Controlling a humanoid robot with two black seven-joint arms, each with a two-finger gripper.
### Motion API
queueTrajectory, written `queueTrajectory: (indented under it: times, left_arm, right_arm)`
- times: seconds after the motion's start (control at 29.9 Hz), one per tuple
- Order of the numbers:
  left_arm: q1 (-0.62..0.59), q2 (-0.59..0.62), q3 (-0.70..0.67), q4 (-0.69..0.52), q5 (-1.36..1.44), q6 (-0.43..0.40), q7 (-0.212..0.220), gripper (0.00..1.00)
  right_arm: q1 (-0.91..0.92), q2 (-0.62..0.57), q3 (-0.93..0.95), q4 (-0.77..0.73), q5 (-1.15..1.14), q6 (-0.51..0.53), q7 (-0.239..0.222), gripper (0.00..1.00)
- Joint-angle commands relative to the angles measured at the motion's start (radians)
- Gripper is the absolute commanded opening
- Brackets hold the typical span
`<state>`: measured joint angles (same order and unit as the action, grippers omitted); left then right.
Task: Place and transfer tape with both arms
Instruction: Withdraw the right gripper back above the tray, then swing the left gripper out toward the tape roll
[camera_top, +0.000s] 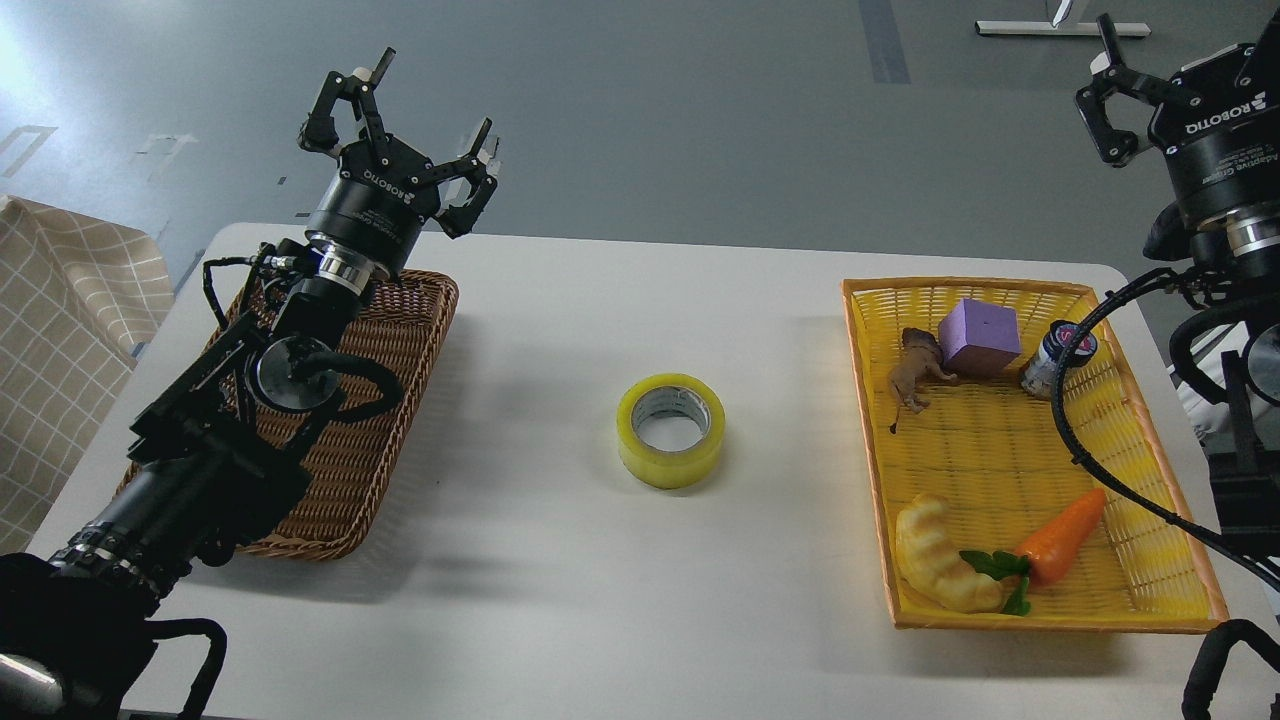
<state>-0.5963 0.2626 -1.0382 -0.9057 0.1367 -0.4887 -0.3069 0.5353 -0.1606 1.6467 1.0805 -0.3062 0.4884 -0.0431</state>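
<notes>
tape (670, 430) is what the task turns on, yet the largest thing in view is the white bench (620, 600), which carries everything else. next in size come the two arms: the left arm (200, 450) enters from the lower left and reaches up over a brown wicker basket (400, 420) at the left side of the bench, and the right arm (1225, 240) shows only at the right edge, trailing a black cable (1075, 400) across the yellow basket (1000, 460). that yellow basket sits at the right side of the bench and holds five smaller things: a pale croissant toy (940, 570) and an orange carrot toy (1065, 535) touching each other near its front edge, then a purple block (978, 336), a brown animal figure (918, 372) just beside the block, and a small jar (1058, 360) near the back.

the left hand (410, 130) is raised above the far left of the bench, fingers spread apart and gripping nothing. the right hand (1150, 100) is cut off by the frame, but its fingers are apart.

the tape lies flat on the bare bench, hole facing up, between the two baskets and well apart from both hands.
</notes>
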Motion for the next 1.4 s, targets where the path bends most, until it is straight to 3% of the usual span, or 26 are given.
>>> queueTrajectory:
  times: [0.0,0.33,0.7,0.77,0.87,0.94,0.97,1.14,1.37]
  left_arm:
    - [0.0,0.003,0.0,-0.001,0.0,0.0,0.0,0.98]
    - [0.001,0.012,0.017,-0.001,0.014,0.0,0.005,0.98]
    - [-0.013,0.03,0.001,-0.051,0.341,0.0,-0.005,0.98]
    - [-0.014,0.038,0.003,-0.085,0.42,0.0,-0.017,0.98]
    - [-0.017,0.052,0.009,-0.136,0.549,0.0,-0.07,0.98]
    - [-0.017,0.07,0.015,-0.195,0.711,0.0,-0.159,0.98]
    - [-0.016,0.075,0.017,-0.211,0.753,0.0,-0.181,0.98]
    - [-0.002,0.098,0.018,-0.306,0.955,0.007,-0.182,0.98]
    - [-0.003,0.13,0.072,-0.369,1.173,0.094,-0.182,0.98]
  right_arm:
    - [-0.023,0.029,-0.01,-0.004,-0.001,0.0,-0.006,1.0]
    - [-0.057,0.021,-0.099,0.016,0.004,0.0,-0.02,1.0]
    - [-0.057,0.023,-0.091,0.015,0.009,0.0,-0.02,1.0]
    - [-0.057,0.023,-0.09,0.013,0.022,0.0,-0.02,1.0]
    - [-0.058,0.021,-0.091,0.013,0.053,0.0,-0.02,1.0]
    - [-0.063,0.02,-0.091,0.013,0.058,0.0,-0.021,1.0]
    - [-0.066,0.02,-0.091,0.013,0.058,0.0,-0.021,1.0]
    - [-0.083,0.02,-0.09,0.015,0.058,0.0,-0.02,1.0]
    - [-0.113,0.018,-0.087,0.016,0.059,0.0,-0.02,1.0]
